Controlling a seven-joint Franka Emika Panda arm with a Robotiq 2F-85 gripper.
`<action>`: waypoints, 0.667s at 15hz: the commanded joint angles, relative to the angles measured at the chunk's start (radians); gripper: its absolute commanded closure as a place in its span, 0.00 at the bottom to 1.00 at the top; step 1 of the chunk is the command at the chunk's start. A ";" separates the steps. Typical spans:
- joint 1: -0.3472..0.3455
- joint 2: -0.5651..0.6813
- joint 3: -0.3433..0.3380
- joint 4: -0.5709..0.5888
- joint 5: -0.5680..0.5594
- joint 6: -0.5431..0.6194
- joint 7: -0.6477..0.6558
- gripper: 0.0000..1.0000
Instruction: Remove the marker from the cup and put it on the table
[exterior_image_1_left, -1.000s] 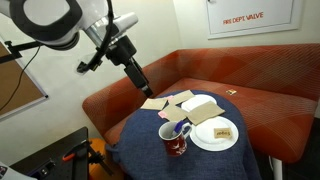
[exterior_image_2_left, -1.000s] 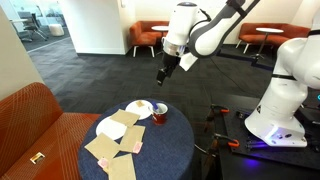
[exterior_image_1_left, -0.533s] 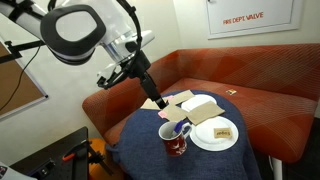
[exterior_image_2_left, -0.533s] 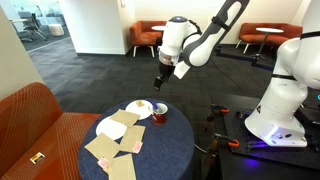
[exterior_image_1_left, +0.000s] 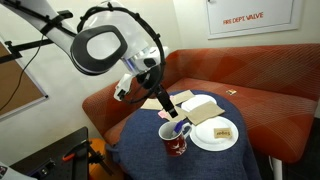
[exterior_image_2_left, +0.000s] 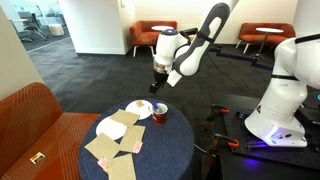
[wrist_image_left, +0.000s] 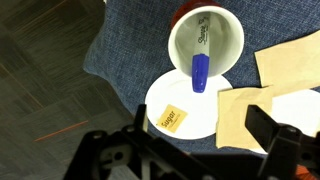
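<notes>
The dark red cup (exterior_image_1_left: 175, 141) stands on the blue-draped table (exterior_image_1_left: 140, 152), also in the other exterior view (exterior_image_2_left: 159, 114). The marker (exterior_image_1_left: 179, 127) leans inside it, its blue end over the rim. In the wrist view the cup (wrist_image_left: 228, 30) shows its white inside, with the marker (wrist_image_left: 200, 72) against the near rim. My gripper (exterior_image_1_left: 166, 103) hangs open and empty above the cup, apart from it, in both exterior views (exterior_image_2_left: 157, 88). In the wrist view its fingers (wrist_image_left: 202, 122) frame the plate just below the cup.
A white plate (wrist_image_left: 165, 95) with a yellow sugar packet (wrist_image_left: 172, 118) sits beside the cup. Tan paper napkins (wrist_image_left: 250, 108) lie next to the plate. A red-orange sofa (exterior_image_1_left: 250, 75) wraps behind the table. A white robot base (exterior_image_2_left: 285, 95) stands nearby.
The arm has swung in over the table and come down, bringing the open gripper closer above the cup. The cup, marker and plate have not moved.
</notes>
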 joint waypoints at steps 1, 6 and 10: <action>0.048 0.084 -0.027 0.049 0.093 0.057 -0.040 0.00; 0.062 0.164 -0.014 0.111 0.224 0.053 -0.092 0.00; 0.067 0.201 -0.015 0.151 0.277 0.033 -0.126 0.01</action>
